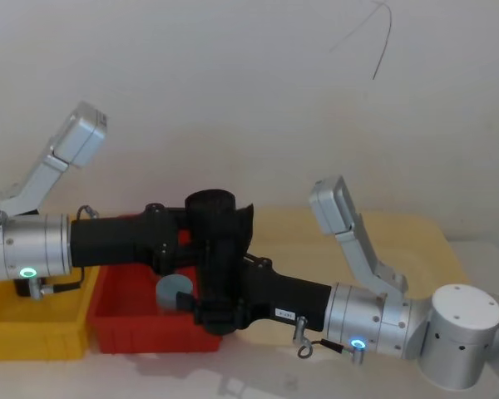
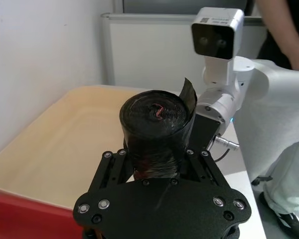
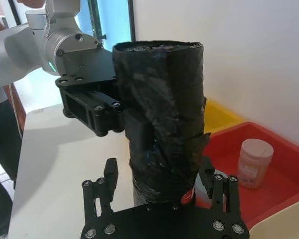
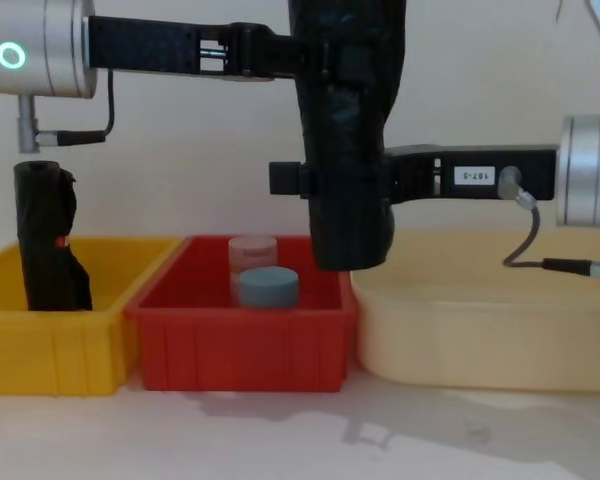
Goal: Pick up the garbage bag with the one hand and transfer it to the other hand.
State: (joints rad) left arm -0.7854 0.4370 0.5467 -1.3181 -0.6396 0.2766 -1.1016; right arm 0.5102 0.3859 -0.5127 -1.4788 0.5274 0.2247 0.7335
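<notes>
Garbage bag [image 4: 345, 130], a thick roll of crinkled, glossy black plastic: held upright in the air, clear of the desk [image 4: 280, 430]; in the chest view its lower end hangs over the join between the red plastic bin [image 4: 240, 350] and the cream shallow tray [image 4: 480, 340]; a loose flap of plastic stands up at its top rim.

Left end effector [image 4: 310, 58], black, long-fingered, on the silver arm with the green light ring: reaches in from the left at the roll's upper part; closed on the garbage bag, fingers pressed to both sides in the left wrist view.

Right end effector [image 3: 158, 177], slim, black, with a small white label, on the arm with the blue light ring: reaches in from the right at the roll's lower part; fingers spread to either side of it, one finger [image 3: 109, 174] standing off with a visible gap; not clamped.

Red bin: a translucent jar [image 4: 252, 250] and a blue-grey round lid [image 4: 268, 287] inside.

Yellow plastic bin [image 4: 60, 355], left of the red one: a second black roll with a small red mark [image 4: 48, 240] stands in it.
</notes>
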